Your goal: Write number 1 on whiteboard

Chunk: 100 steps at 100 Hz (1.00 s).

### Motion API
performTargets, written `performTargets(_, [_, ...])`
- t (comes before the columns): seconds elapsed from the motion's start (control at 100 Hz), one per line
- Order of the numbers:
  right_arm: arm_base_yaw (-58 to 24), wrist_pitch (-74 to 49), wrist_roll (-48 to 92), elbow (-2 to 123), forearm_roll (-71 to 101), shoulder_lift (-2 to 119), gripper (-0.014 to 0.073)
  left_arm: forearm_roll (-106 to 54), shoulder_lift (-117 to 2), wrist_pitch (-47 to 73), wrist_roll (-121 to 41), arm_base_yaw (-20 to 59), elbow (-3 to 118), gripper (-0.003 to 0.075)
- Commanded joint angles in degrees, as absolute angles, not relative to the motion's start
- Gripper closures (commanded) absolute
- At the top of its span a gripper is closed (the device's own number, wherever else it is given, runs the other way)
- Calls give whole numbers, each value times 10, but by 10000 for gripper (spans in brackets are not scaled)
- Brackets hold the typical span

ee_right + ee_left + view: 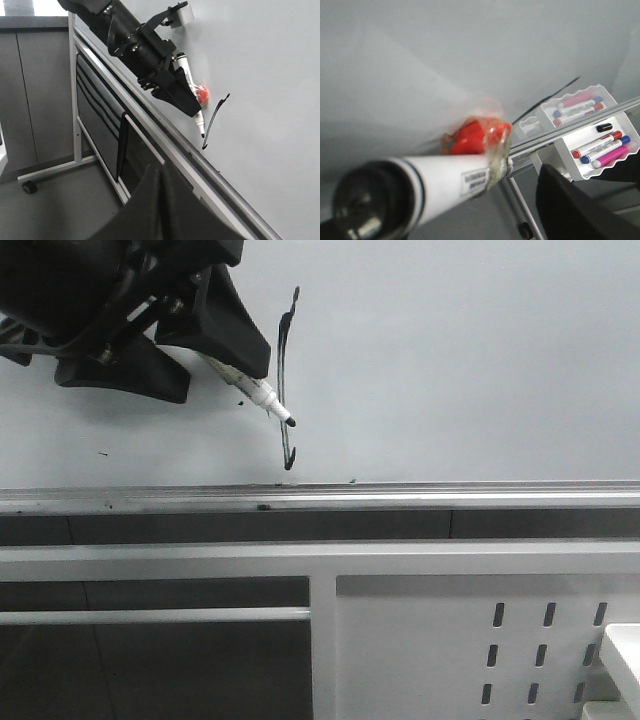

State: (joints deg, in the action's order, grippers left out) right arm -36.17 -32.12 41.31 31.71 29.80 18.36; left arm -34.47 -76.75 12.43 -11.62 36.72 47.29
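Tray of markers near rail | slotted panel below

- We see the whiteboard, a pale glossy panel edged below by a silver metal rail.
- On it we find the number 1, a thin dark stroke, plus tiny stray ink dots near the rail.

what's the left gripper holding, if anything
The left gripper holds nothing, its fingers open around a white marker on the board; the black tip pokes out below. The right gripper holds nothing visible.
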Motion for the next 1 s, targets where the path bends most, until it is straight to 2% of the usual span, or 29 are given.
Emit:
performTargets(0.0, [-364,-282,413,330,311,188,643,-348,-755,87,-114,366,493,173])
performTargets(0.35, [-364,-282,413,330,311,188,643,-348,-742,126,-114,366,489,162])
performTargets(0.75, [-364,-282,413,330,304,188,643,-328,-631,125,-114,340,412,166])
performTargets(0.99, [-364,-289,413,330,225,185,643,-320,-471,126,-114,290,358,255])
